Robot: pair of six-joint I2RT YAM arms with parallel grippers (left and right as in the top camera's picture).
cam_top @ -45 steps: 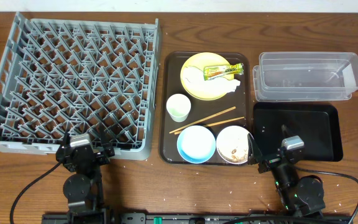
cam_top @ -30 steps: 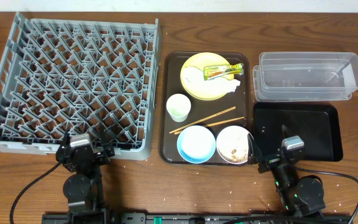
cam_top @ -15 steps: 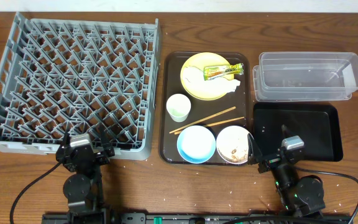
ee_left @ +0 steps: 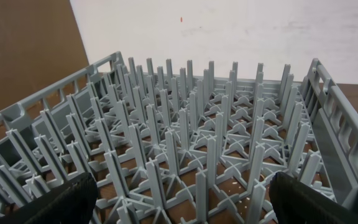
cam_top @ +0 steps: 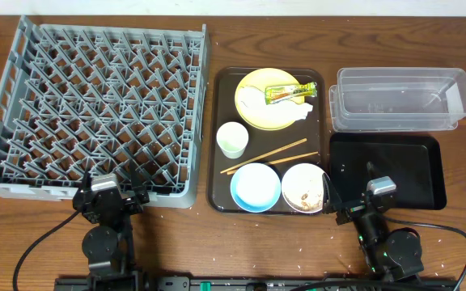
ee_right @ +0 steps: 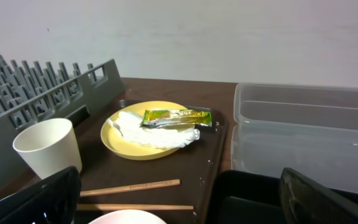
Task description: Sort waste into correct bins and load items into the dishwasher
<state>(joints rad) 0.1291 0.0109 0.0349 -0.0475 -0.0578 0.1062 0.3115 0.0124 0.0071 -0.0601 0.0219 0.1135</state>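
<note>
Everything to be sorted sits on the dark-brown serving tray (cam_top: 226, 87) in the middle of the bench, which I take to be the meal as it was cleared, with nothing yet taken off. At the tray's far end lies the yellow plate (cam_top: 269, 120), with the crumpled white napkin (cam_top: 304, 111) on it and the yellow-green snack wrapper (cam_top: 291, 91) lying across the top. Nearer on the tray stands the small white cup (cam_top: 232, 139), upright and seemingly empty. Beside the cup the wooden chopsticks (cam_top: 265, 156) lie slantwise across the tray's middle. At the tray's near end the light-blue bowl (cam_top: 255, 187) looks clean inside, and the white bowl (cam_top: 285, 187) next to it holds beige food crumbs (cam_top: 306, 196). Left of the tray the grey dish rack (cam_top: 196, 113) stands with nothing among its pegs. Right of the tray the clear plastic tub (cam_top: 338, 101) and, nearer, the glossy black tray (cam_top: 395, 170) look bare too. That layout seems meant to give each arm its own side. The left hand (cam_top: 110, 194) waits off the tray's near-left corner, at the rack's near wall, spread fully wide and gripping nothing. The right hand (cam_top: 350, 198) hangs at the tray's near-right corner, equally wide and empty, well placed, I'd say, for the white bowl.
</note>
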